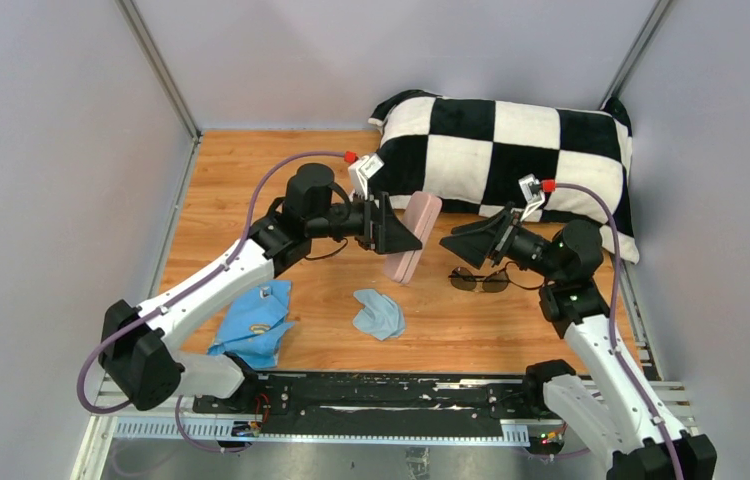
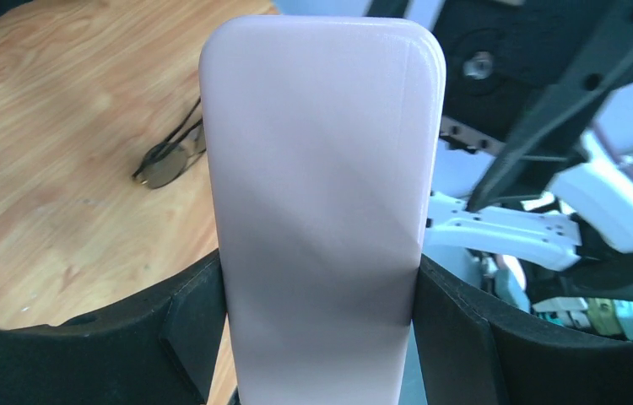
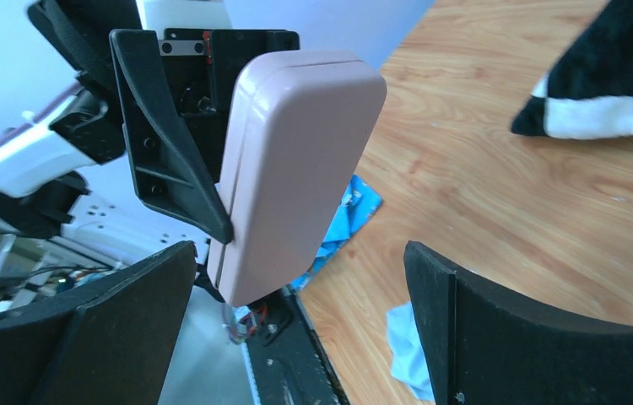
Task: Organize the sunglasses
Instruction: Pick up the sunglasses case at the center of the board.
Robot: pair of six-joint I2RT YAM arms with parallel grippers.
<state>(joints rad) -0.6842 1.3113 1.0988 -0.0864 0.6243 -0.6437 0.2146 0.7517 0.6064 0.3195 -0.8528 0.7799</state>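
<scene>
The sunglasses (image 1: 481, 280), thin dark frame with brownish lenses, lie on the wooden table right of centre; the left wrist view shows the sunglasses (image 2: 165, 160) beyond the case. My left gripper (image 1: 406, 240) is shut on a pink case (image 1: 413, 237), holding it on edge above the table, lid closed. Its black pads press both narrow sides of the case (image 2: 321, 169). My right gripper (image 1: 451, 245) stands open just right of the case, above the sunglasses. In the right wrist view the case (image 3: 296, 169) hangs ahead of the wide-apart fingers (image 3: 465, 329), untouched by them.
A light-blue cloth (image 1: 378, 313) lies crumpled near the front centre. A blue printed cloth (image 1: 254, 322) lies at the front left under my left arm. A black-and-white checkered pillow (image 1: 511, 160) fills the back right. Grey walls enclose the table.
</scene>
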